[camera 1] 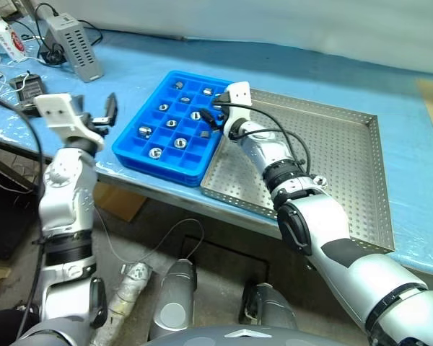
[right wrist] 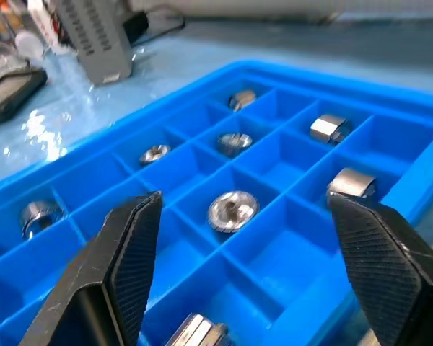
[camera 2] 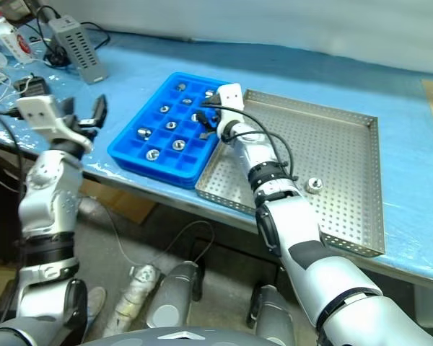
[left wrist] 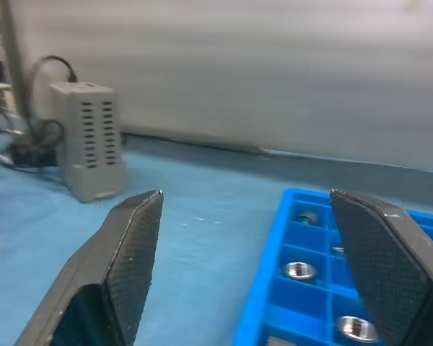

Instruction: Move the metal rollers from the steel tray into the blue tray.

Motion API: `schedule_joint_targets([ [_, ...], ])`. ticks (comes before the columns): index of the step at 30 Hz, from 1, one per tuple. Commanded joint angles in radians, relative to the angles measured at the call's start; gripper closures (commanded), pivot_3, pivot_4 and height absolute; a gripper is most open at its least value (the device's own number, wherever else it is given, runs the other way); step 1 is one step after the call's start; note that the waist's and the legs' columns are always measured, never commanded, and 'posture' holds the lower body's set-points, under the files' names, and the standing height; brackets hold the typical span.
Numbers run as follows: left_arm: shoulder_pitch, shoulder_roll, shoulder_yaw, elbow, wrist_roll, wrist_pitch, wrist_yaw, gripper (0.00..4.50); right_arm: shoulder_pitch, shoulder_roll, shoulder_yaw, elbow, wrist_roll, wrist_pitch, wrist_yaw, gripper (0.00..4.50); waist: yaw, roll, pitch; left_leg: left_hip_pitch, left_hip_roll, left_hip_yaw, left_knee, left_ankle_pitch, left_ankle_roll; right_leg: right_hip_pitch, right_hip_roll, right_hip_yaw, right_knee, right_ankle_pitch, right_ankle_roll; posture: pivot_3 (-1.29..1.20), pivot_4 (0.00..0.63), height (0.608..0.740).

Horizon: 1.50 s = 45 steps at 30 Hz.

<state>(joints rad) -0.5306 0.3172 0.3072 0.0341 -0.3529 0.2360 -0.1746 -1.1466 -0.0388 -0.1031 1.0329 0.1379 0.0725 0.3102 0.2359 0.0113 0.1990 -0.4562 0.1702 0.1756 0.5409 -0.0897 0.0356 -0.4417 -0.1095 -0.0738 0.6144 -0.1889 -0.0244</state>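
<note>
Blue-covered bench [camera 1: 289, 65] against a pale wall; right gripper [right wrist: 245, 245] gapes empty over blue tray [camera 1: 130, 148], left gripper [left wrist: 252, 267] likewise wide, empty.

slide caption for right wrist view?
Open right tool above the blue tray, metal rollers in its compartments.

The steel tray [camera 2: 332, 137] has much free floor, with one metal roller [camera 2: 314, 185] near its near rim, so a gripper can pass over it from the right and from the far side. The right gripper [camera 1: 211, 120] and its arm stand over the border between this tray and the blue tray [camera 1: 127, 153], and they block the way from the near side. Left of the blue tray the left gripper [camera 1: 105, 112] hangs with wide fingers, and farther left a grey box [camera 1: 73, 45] with cables [camera 1: 43, 50] crowds the table [camera 1: 289, 68].
</note>
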Motion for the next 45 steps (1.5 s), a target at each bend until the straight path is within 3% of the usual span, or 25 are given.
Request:
schedule_joint_targets([
  [1,-0.102,-0.030,-0.056,0.115,0.007,-0.057,-0.067,0.59,0.078,-0.071,-0.024,-0.183,0.006,0.014,-0.014,0.63,-0.005,0.000,0.000,0.000,-0.001,0.000,0.000,0.000,0.000,0.000,0.000,0.001,0.000,0.000,0.000,0.19,0.150,0.740],
  [6,-0.271,-0.087,-0.127,0.357,0.024,-0.144,-0.195,0.59,0.280,-0.182,-0.027,-0.507,0.018,0.164,-0.006,0.63,-0.044,-0.001,0.000,0.000,-0.001,0.001,0.002,0.002,-0.002,0.004,0.000,0.003,-0.003,0.003,0.004,0.01,0.150,0.740],
  [13,-0.435,-0.147,-0.224,0.618,0.050,-0.295,-0.468,0.59,0.545,-0.278,-0.035,-0.949,0.052,0.373,0.013,0.63,-0.147,-0.002,-0.001,-0.001,-0.002,0.003,0.006,0.000,0.003,0.003,0.002,0.007,-0.009,0.008,-0.001,-0.14,0.150,0.740],
  [17,-0.488,-0.159,-0.223,0.723,0.064,-0.356,-0.512,0.59,0.628,-0.303,-0.013,-1.049,0.075,0.538,0.035,0.63,-0.186,-0.002,-0.001,0.002,-0.001,0.004,0.006,-0.001,0.005,0.003,0.004,0.009,-0.009,0.006,-0.004,-0.20,0.150,0.740],
  [23,-0.502,-0.163,-0.207,0.773,0.067,-0.400,-0.522,0.59,0.735,-0.351,0.065,-1.095,0.062,0.701,0.084,0.63,-0.192,-0.002,-0.001,0.009,-0.001,0.005,0.007,-0.002,0.005,0.010,0.004,0.009,-0.009,0.005,-0.005,-0.18,0.150,0.740],
  [25,-0.491,-0.156,-0.201,0.760,0.065,-0.402,-0.517,0.59,0.754,-0.365,0.066,-1.085,0.043,0.704,0.075,1.02,-0.189,-0.002,-0.001,0.009,-0.001,0.005,0.007,-0.002,0.005,0.011,0.003,0.009,-0.009,0.005,-0.005,-0.16,0.150,0.740],
  [27,-0.480,-0.144,-0.194,0.749,0.065,-0.400,-0.512,0.59,0.755,-0.370,0.054,-1.079,0.051,0.691,0.077,1.47,-0.188,-0.002,-0.001,0.012,-0.001,0.005,0.008,-0.002,0.006,0.015,0.003,0.009,-0.009,0.005,-0.005,-0.14,0.150,0.740],
  [31,-0.459,-0.119,-0.183,0.730,0.074,-0.401,-0.492,0.59,0.703,-0.347,0.046,-1.043,0.059,0.608,0.086,2.86,-0.188,-0.002,-0.001,0.016,-0.001,0.004,0.008,-0.002,0.006,0.019,0.003,0.009,-0.010,0.005,-0.004,-0.10,0.150,0.740],
  [39,-0.358,-0.025,-0.157,0.571,0.104,-0.358,-0.390,0.59,0.466,-0.175,0.079,-0.875,0.114,0.372,0.166,2.85,-0.182,-0.002,-0.001,0.016,0.000,0.004,0.006,-0.002,0.006,0.017,0.003,0.007,-0.008,0.006,-0.005,0.11,0.150,0.740],
  [45,-0.180,0.052,-0.103,0.318,0.107,-0.251,-0.275,0.59,0.368,-0.070,0.228,-0.785,0.134,0.312,0.413,2.85,-0.128,-0.002,-0.001,0.014,0.001,0.003,0.003,-0.003,0.006,0.015,0.003,0.003,-0.008,0.001,-0.011,0.29,0.150,0.740],
])
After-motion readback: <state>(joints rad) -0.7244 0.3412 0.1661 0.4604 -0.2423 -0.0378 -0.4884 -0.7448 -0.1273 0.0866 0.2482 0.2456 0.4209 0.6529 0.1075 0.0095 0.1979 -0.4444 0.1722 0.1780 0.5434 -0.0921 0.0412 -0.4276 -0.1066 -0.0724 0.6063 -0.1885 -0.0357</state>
